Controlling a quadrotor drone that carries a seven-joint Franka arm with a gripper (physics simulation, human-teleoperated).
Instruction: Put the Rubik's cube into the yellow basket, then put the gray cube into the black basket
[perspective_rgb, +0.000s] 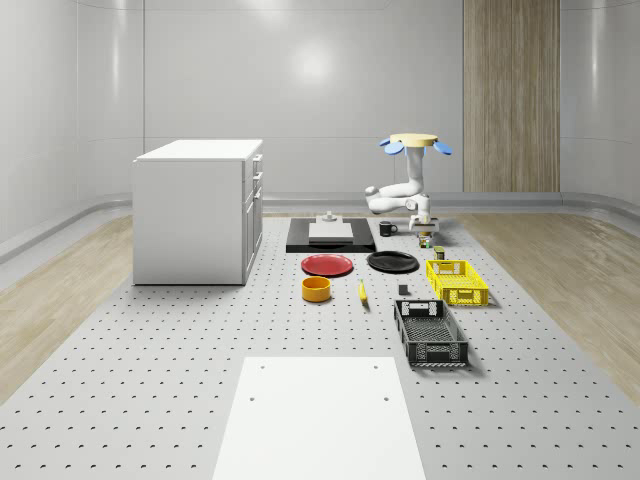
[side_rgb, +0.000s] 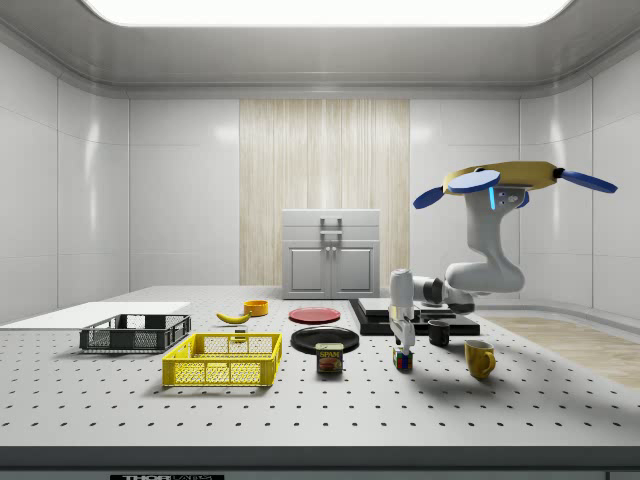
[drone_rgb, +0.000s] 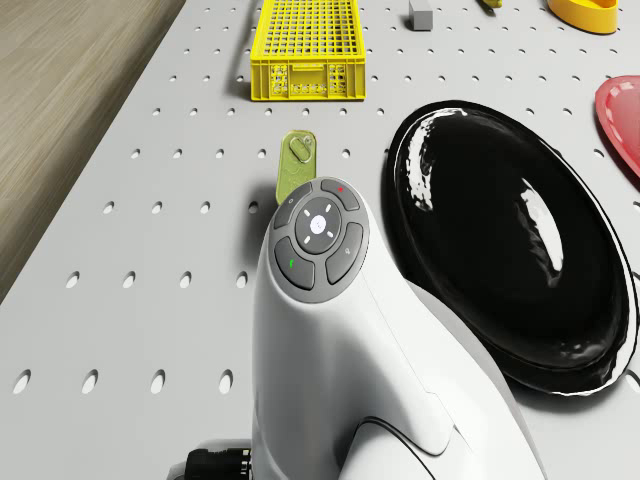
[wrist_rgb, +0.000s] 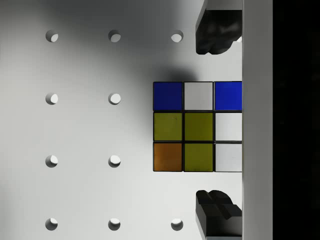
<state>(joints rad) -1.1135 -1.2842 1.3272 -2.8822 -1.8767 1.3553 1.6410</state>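
Observation:
The Rubik's cube rests on the perforated table, its top face blue, white, yellow and orange. My gripper is open and points straight down just above it, one finger on each side with a gap to the cube. In the side view the gripper hangs right over the cube. The drone hovers over the far end of the table, above the black mug. The yellow basket and the black basket stand in a row closer to the front. The small gray cube lies beside the yellow basket.
A spam can sits between the Rubik's cube and the yellow basket. A black plate, red plate, orange bowl and banana lie mid-table. A yellow mug, black mug and white cabinet stand nearby.

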